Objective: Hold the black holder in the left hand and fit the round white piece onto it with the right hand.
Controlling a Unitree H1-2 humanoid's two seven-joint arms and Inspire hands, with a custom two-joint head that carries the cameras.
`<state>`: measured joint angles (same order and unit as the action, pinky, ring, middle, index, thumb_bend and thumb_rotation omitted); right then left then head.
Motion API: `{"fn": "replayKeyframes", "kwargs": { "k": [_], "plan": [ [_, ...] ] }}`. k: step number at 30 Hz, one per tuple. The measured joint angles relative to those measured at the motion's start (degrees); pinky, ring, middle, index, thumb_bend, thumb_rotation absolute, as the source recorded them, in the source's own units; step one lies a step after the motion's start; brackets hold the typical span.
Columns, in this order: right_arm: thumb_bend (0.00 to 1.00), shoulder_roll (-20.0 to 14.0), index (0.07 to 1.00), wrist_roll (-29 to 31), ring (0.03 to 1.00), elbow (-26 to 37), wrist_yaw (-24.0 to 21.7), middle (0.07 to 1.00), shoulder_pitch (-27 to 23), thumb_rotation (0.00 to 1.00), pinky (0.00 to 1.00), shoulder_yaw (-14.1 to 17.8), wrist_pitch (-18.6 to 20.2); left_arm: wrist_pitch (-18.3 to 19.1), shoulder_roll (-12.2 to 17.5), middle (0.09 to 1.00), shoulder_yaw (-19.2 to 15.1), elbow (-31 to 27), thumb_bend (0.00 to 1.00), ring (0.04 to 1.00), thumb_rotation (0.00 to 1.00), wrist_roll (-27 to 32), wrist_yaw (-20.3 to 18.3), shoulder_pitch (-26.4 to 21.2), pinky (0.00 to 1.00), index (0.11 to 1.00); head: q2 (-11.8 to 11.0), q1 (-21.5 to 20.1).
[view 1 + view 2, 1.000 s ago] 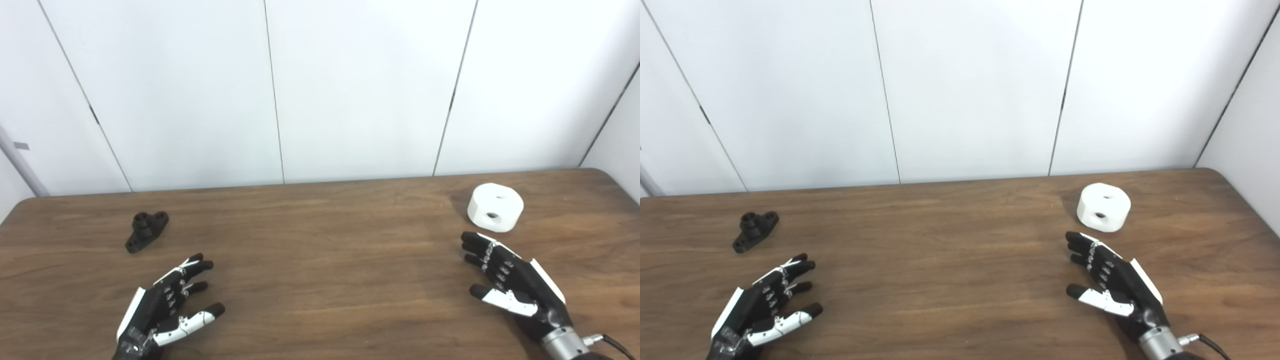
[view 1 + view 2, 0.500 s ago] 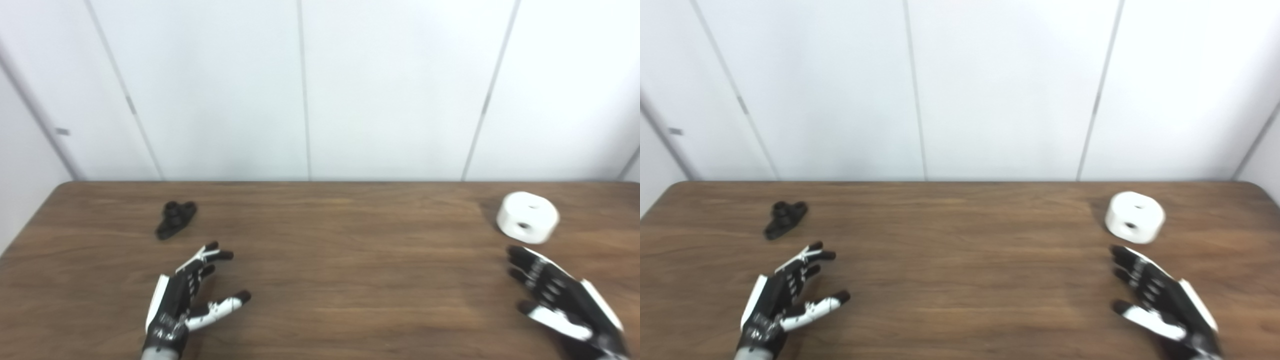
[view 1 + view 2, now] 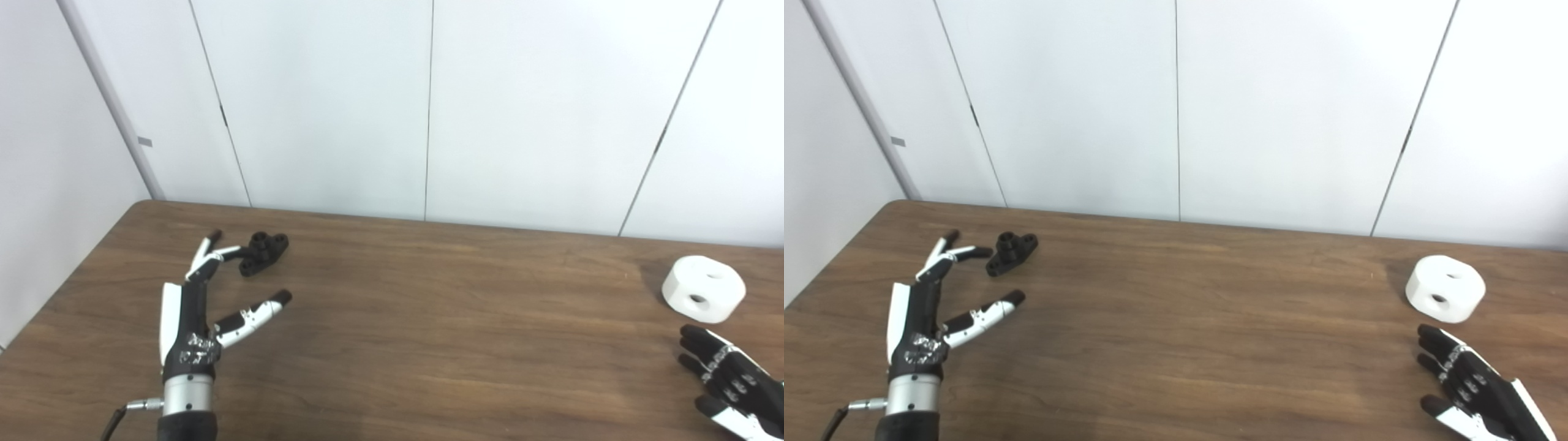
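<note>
The black holder (image 3: 263, 252) lies on the wooden table (image 3: 429, 318) at the far left. My left hand (image 3: 199, 306) is open, its fingertips (image 3: 211, 252) reaching to just left of the holder, the thumb spread wide below it. The round white piece (image 3: 703, 289), with holes in its top and side, rests at the far right. My right hand (image 3: 1476, 389) is open and low at the bottom right corner, a short way in front of the white piece and partly cut off by the picture's edge.
White wall panels (image 3: 429, 110) stand behind the table's far edge. The table's rounded left corner (image 3: 131, 211) is close to the holder. Bare wood lies between the two hands.
The camera has swung left, shifting the whole picture right. My left hand has stretched forward from the table's front up to the black holder. The right hand stays near the white piece.
</note>
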<state>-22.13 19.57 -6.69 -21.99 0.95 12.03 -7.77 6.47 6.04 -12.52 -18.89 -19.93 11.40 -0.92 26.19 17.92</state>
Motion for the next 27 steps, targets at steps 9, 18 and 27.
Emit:
{"fn": "replayKeyframes", "kwargs": {
  "k": [9, 18, 27],
  "plan": [
    [0.93, -0.55, 0.794, -0.84, 0.888, -1.41, 0.02, 0.872, -0.59, 0.40, 0.90, 0.41, -0.70, 4.63, -0.16, 1.000, -0.50, 4.73, 0.86, 1.000, 0.20, -7.23, 4.36, -5.56, 1.00, 0.781, -0.62, 2.82],
    [0.96, -0.69, 0.799, -0.95, 0.893, -1.48, 0.01, 0.879, -0.55, 0.44, 0.90, 0.60, -0.98, 9.95, 0.64, 1.000, 0.58, 9.63, 0.89, 1.000, 0.20, -11.90, 6.01, -9.83, 1.00, 0.788, -0.70, 3.70],
    [0.92, -0.80, 0.800, -0.61, 0.895, -1.51, -0.20, 0.877, -0.41, 0.43, 0.90, 0.77, -1.02, 14.22, 2.70, 1.000, 1.33, 15.37, 0.92, 1.000, 0.26, -13.26, 6.40, -13.53, 1.00, 0.816, -0.79, 4.49]
  ]
}}
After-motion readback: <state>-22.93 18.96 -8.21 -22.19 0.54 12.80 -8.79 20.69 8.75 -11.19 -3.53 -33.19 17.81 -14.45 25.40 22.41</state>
